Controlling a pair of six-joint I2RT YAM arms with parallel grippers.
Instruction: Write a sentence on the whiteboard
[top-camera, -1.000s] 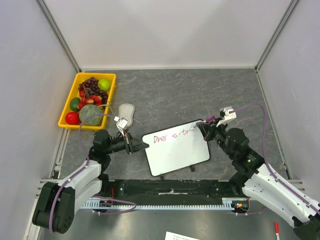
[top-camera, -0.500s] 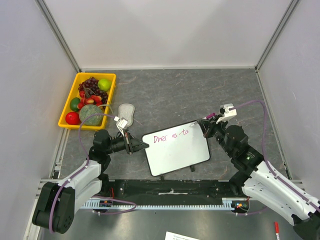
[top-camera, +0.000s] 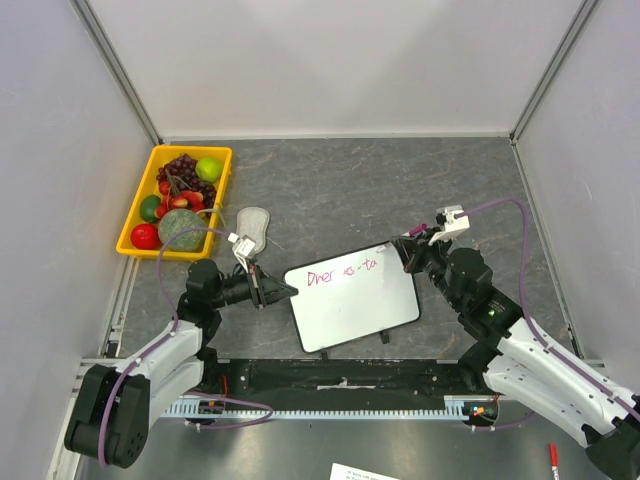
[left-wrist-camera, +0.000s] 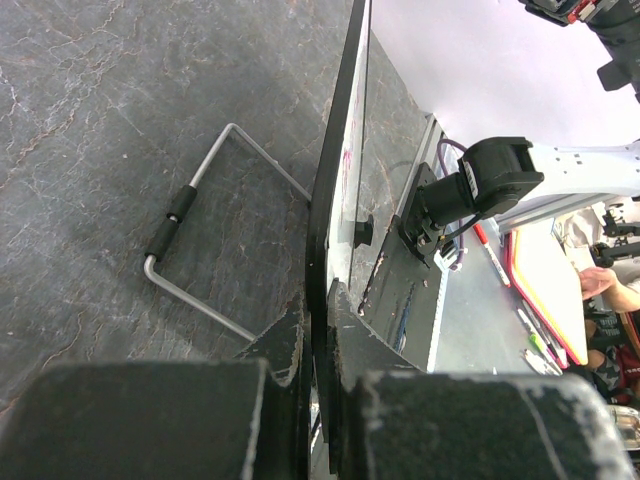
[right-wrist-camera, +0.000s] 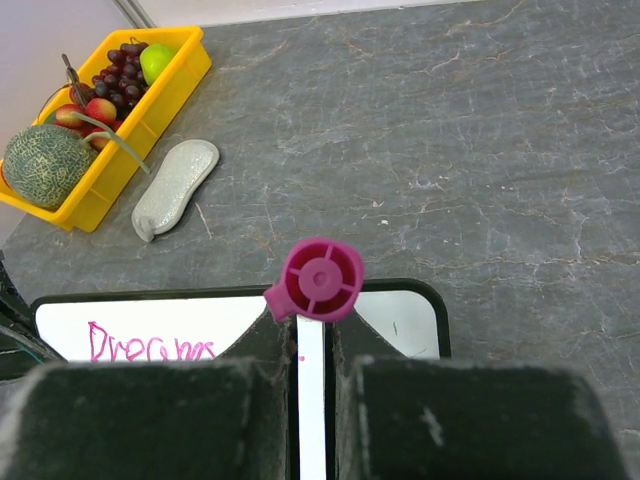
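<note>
The dark grey stone-patterned table (top-camera: 400, 180), boxed in by pale wall panels (top-camera: 330, 60), carries a yellow fruit bin (top-camera: 190, 149) at far left, a grey eraser pad (top-camera: 252, 225) near it, and the whiteboard (top-camera: 355, 305) between the arms, the sentence (top-camera: 340, 272) in magenta along its upper part. Only the left wrist view shows the board edge-on, propped on a wire stand (left-wrist-camera: 190, 205), with the left gripper (top-camera: 287, 291) clamped on its left edge; the right wrist view shows the right gripper (top-camera: 408, 252) pinching a magenta marker (right-wrist-camera: 322, 280) above the board's top right corner, and "Dreams" legible.
</note>
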